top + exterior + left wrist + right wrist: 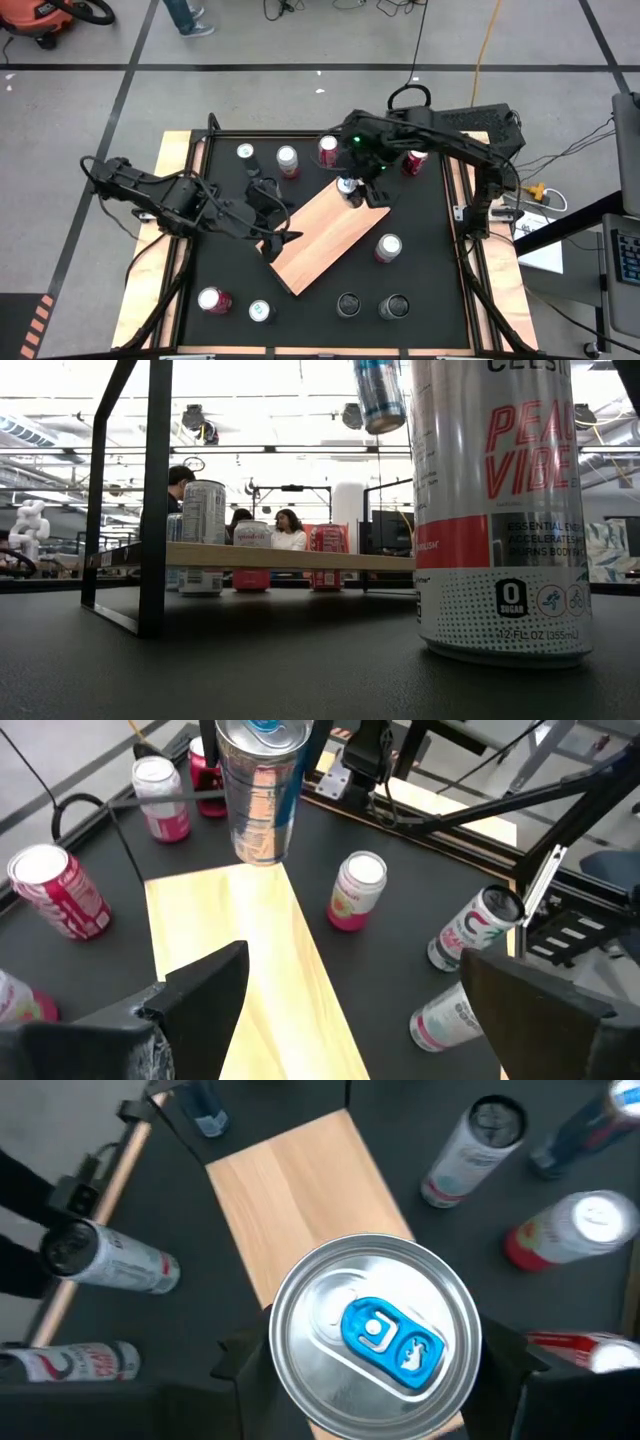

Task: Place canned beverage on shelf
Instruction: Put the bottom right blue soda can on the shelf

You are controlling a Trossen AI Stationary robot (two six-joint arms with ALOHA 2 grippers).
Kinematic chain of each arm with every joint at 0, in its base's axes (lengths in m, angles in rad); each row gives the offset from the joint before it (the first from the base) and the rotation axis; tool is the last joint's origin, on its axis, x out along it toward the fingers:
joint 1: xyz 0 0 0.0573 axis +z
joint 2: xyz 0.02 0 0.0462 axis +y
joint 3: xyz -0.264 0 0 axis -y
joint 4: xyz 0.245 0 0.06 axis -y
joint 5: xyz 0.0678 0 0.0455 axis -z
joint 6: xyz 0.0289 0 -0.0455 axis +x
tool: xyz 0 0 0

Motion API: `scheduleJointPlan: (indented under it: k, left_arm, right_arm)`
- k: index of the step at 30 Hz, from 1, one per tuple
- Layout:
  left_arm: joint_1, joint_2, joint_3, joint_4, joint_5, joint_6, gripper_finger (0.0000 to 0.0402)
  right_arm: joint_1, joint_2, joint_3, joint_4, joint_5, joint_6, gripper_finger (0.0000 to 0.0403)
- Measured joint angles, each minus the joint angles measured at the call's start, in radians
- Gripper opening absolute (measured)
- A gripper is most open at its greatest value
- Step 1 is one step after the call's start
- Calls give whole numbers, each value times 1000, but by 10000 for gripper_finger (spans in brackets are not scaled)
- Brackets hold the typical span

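The shelf (320, 240) is a light wooden board lying aslant mid-table; in the low view the shelf (300, 559) stands raised on a black frame. A silver can with a blue tab (375, 1335) hangs above the shelf's far right end, with my right gripper (350, 190) shut on it. The same can (262, 800) shows in the left wrist view and high up in the low view (380, 395). My left gripper (272, 232) hovers open over the shelf's left side, with nothing between its fingers (205, 995). My right gripper pinches the can's side wall (275, 1355) between its two fingers, one on each side below the top rim. The fingers come from above, slanting down. The can hangs top up, slightly tilted, clear of the shelf (300, 1190).
Several cans stand on the black tabletop around the shelf: along the far edge (287, 160) (328, 150), one to the right (388, 247), and others near the front edge (213, 300) (393, 305). A tall white can (500, 510) stands close to the low camera.
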Motion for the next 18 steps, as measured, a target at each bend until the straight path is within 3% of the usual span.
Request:
scheduleJointPlan:
  k: [6,18]
  left_arm:
    - [1,-46,-77,61,-1,-18,365]
    - [1,-49,-211,220,3,-51,365]
  right_arm:
    - [-49,12,-86,11,-100,-6,205]
    - [-132,12,-261,169,-105,-158,205]
